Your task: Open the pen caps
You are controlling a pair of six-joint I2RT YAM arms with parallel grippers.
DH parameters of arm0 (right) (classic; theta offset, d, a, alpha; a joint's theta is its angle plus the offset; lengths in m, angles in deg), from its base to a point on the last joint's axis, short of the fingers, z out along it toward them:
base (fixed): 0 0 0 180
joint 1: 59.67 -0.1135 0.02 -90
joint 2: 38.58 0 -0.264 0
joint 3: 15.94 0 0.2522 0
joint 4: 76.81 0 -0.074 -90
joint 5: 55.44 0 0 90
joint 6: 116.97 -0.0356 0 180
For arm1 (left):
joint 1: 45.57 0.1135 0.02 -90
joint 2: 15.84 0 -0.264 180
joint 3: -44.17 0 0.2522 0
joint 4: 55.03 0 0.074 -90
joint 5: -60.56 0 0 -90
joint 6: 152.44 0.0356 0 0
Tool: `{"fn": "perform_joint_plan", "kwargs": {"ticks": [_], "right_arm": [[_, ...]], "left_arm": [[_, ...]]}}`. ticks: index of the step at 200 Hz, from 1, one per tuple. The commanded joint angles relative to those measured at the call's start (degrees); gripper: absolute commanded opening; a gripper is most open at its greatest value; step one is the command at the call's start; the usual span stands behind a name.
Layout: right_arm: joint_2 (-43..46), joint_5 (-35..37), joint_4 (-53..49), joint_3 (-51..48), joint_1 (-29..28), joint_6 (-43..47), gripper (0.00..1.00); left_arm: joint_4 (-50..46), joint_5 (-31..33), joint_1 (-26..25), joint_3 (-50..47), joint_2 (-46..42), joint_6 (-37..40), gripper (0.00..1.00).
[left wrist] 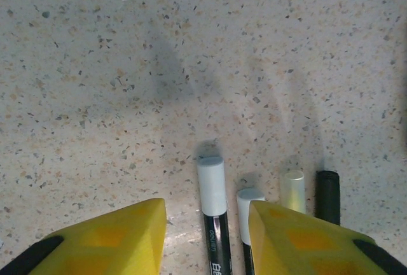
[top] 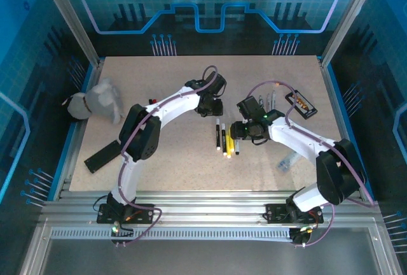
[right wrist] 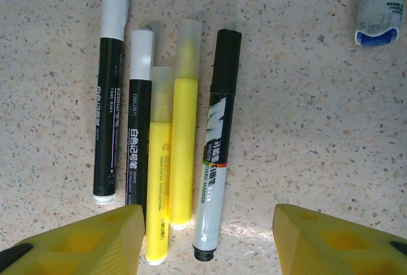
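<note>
Five pens (top: 226,140) lie side by side in the middle of the table, all capped. In the right wrist view, two black pens carry white caps (right wrist: 115,13) (right wrist: 142,51), two yellow highlighters carry clear caps (right wrist: 188,48), and a whiteboard marker has a black cap (right wrist: 227,57). My left gripper (left wrist: 206,237) is open above the cap ends, with the leftmost white cap (left wrist: 212,186) in the gap and untouched; its fingers (left wrist: 111,240) are yellow. My right gripper (right wrist: 206,243) is open over the cap ends of the right-hand pens, holding nothing. From above, the left gripper (top: 212,111) and the right gripper (top: 241,131) flank the pens.
A flat black device with an orange label (top: 301,104) and more pens (top: 271,98) lie at the back right. A grey cloth bundle (top: 100,100) sits at the far left, a black slab (top: 102,155) near the left front, and a clear item (top: 285,161) to the right.
</note>
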Motion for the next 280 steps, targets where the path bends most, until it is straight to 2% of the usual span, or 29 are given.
{"fn": "perform_joint_plan", "kwargs": {"ticks": [1,73,142,280], "right_arm": [[-0.83,-0.68,0.63,0.92,-0.46,-0.63,0.57],[-0.66,0.04,0.63,0.01,-0.18,-0.54,0.57],[-0.04,-0.13,0.99,-0.94,0.5,-0.1,0.56],[-0.53,-1.94,2.39,-1.53,0.62,-0.71,0.55]], "left_arm": [[-1.02,-1.05,-0.68,0.65,1.5,0.22,0.4],[-3.36,0.34,-1.45,5.03,5.87,0.74,0.4],[-4.23,1.31,-2.44,5.09,8.13,0.27,0.4],[-5.46,3.93,-2.48,6.01,13.87,-0.73,0.3]]}}
